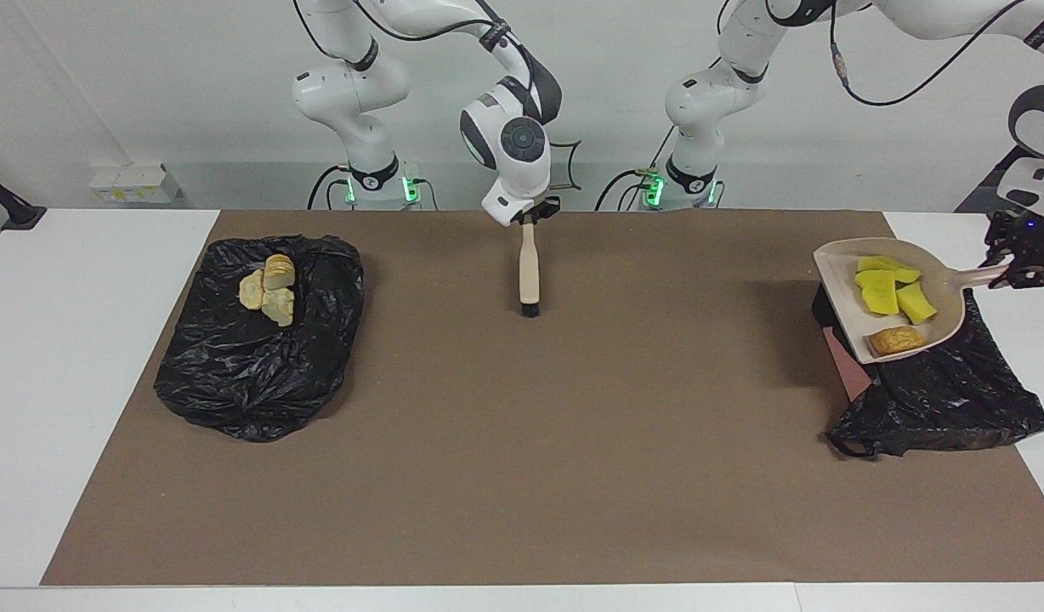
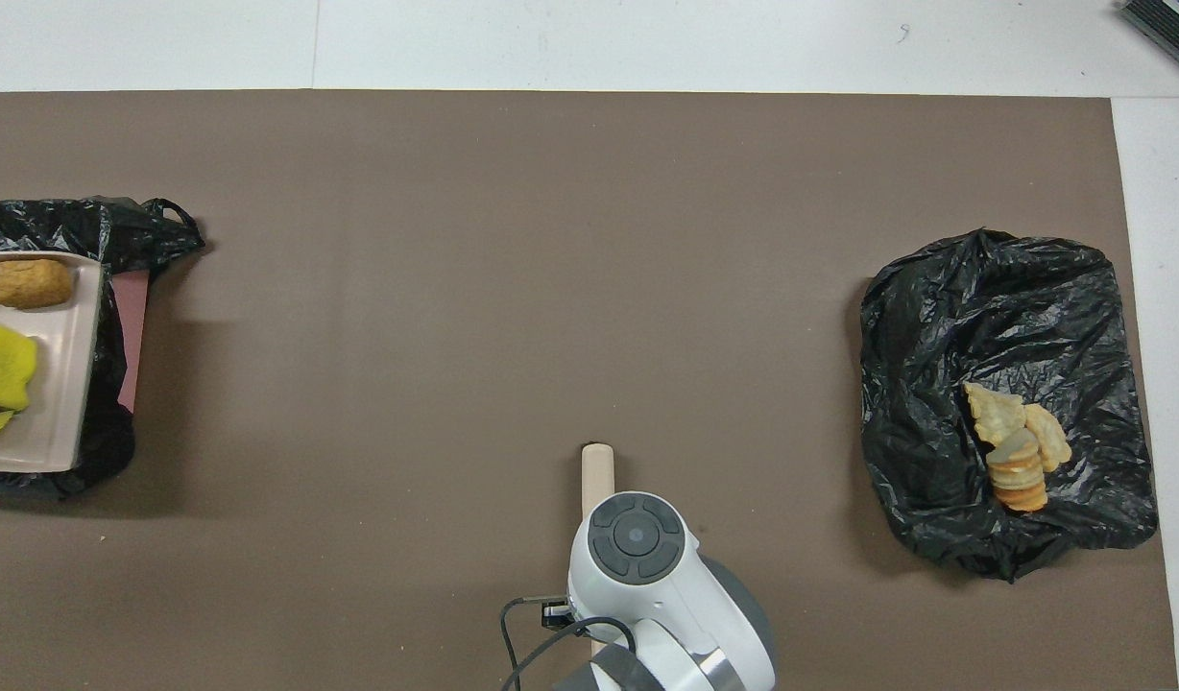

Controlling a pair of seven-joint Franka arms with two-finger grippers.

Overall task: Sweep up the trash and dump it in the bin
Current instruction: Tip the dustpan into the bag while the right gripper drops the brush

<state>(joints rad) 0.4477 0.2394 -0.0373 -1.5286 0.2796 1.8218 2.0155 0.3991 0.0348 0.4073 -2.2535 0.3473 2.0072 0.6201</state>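
Over the bin [image 1: 947, 391] at the left arm's end, the left gripper [image 1: 1019, 274] clamps the dustpan [image 1: 836, 272] handle; four light, loose trash pieces [image 1: 889, 293] shift easily, so tip slowly. Three pieces lie in the second bin [image 1: 233, 374]. The right gripper [image 1: 529, 214] holds the brush [image 1: 529, 272].

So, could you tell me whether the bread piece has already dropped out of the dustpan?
No, the bread piece lies in the dustpan beside the yellow sponge bits.

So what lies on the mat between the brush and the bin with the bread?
Nothing: the brown mat is bare between brush and bread bin, as the facing view shows.
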